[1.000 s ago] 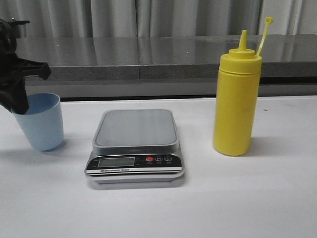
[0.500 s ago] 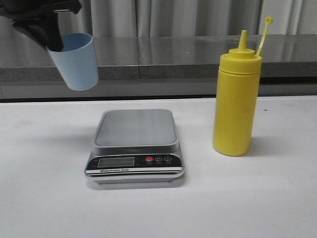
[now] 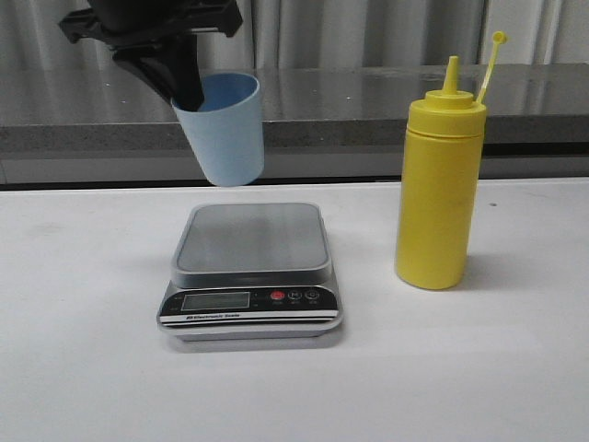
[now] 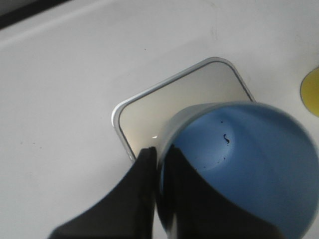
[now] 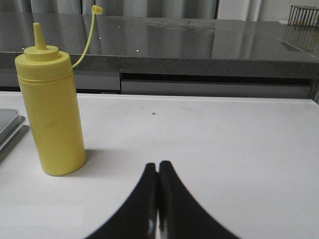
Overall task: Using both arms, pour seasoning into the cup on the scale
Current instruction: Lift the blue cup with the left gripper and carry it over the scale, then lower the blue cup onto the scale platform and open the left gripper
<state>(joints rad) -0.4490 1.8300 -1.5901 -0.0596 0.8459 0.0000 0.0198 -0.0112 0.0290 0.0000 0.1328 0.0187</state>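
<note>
Scale [image 3: 251, 273] sits nearest the front edge of the white counter [image 3: 479, 368], a bit left of centre, display and red button facing front, platform bare. Seasoning bottle [image 3: 440, 193] stands upright to its right, well apart, cap off the nozzle and sticking up on its strap.

Right gripper [image 5: 158, 172] is up above the counter on the right side, fingers pressed together with nothing between them, bottle [image 5: 51, 112] near but not touched.

Left gripper [image 3: 175, 64] is up in the air above the scale's back-left area, clamped on the rim of the blue cup [image 3: 224, 129], one finger inside, one outside. Cup is airborne, tilted, clear of the platform. In the left wrist view, cup [image 4: 249, 164] interior has a few dark specks; scale platform [image 4: 169, 109] directly below.
</note>
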